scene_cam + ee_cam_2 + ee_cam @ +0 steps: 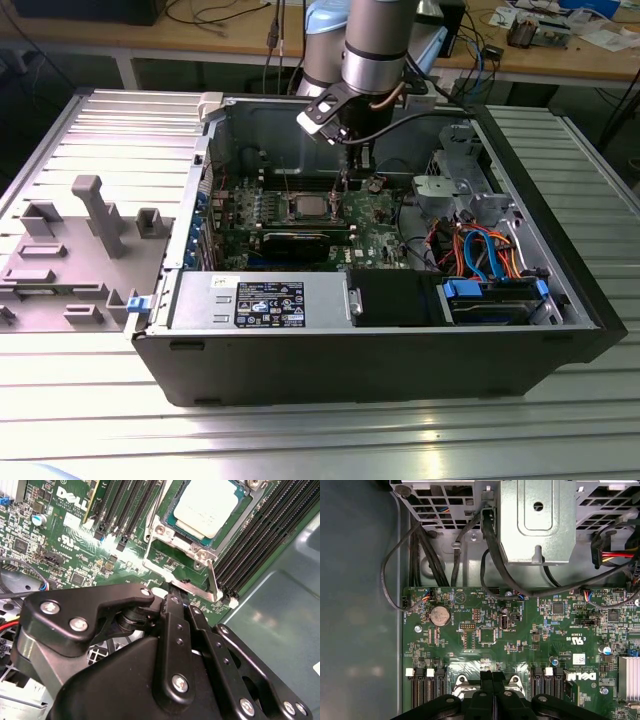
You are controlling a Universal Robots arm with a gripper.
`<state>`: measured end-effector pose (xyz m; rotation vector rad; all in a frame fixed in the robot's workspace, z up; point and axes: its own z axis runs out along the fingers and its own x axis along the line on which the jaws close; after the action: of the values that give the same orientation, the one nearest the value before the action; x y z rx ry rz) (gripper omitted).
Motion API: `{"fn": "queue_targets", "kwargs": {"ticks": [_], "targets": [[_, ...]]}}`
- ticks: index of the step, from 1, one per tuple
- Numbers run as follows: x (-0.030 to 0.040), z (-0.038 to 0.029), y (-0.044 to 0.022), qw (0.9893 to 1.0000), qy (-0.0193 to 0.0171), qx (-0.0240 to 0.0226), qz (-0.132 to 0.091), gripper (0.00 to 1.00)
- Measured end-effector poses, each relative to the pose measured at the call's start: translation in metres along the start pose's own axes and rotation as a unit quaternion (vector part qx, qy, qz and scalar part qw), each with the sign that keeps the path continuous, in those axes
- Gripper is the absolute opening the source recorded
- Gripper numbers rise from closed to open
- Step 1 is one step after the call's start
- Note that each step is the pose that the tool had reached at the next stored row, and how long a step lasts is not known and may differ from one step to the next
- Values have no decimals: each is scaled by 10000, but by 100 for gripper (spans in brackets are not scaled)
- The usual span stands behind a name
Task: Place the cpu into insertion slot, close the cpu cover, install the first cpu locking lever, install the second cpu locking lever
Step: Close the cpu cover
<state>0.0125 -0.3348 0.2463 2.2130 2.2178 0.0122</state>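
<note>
1. Since the case (380, 340) is entered from above by the arm, its walls could be struck by the wrist if a wide sideways move were made.
2. The board (520, 630) is laid flat on the case's bottom wall. It could be scratched or flexed if the gripper (492, 674) were driven down too far.
3. The gripper is held just above the board's middle with its fingers pressed together. Whether anything thin is pinched between them cannot be told.
4. The memory slots (260, 535) are ranged along two sides of the slot (234, 529) and could be clipped by the broad gripper body.
5. The slot is set near the board's middle, well away from its corners. Its fine contacts could be bent if the chip were dragged.
6. The cover (172, 539) is seen around the cpu (210, 502). Whether it is fully down cannot be told, and a lever forced over a raised cover could jam.
7. The cpu is seated in the slot, silver top up, and could be shifted by a knock on the cover.
8. A lever (214, 580) is tilted up at the slot's corner, just beside the fingertips. It is judged unlatched and could spring back if it slipped.
</note>
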Motion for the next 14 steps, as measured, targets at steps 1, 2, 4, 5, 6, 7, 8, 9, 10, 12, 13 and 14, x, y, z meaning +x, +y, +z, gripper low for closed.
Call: {"fn": "queue_targets", "kwargs": {"ticks": [1,2,4,5,6,7,8,9,10,12,13,14], "targets": [[0,0,-7,10000,0,0,0,11],[0,0,-8,10000,0,0,0,11],[0,0,-13,10000,0,0,2,11],[0,0,-16,10000,0,0,1,11],[0,0,-19,10000,0,0,0,11],[0,0,-26,10000,0,0,1,11],[0,0,-30,10000,0,0,0,11],[0,0,-34,10000,0,0,0,11],[0,-1,-39,10000,0,0,0,11],[0,-1,-46,10000,0,0,0,11],[0,-1,-49,10000,0,0,0,11],[0,-1,-53,10000,0,0,0,11]]}}
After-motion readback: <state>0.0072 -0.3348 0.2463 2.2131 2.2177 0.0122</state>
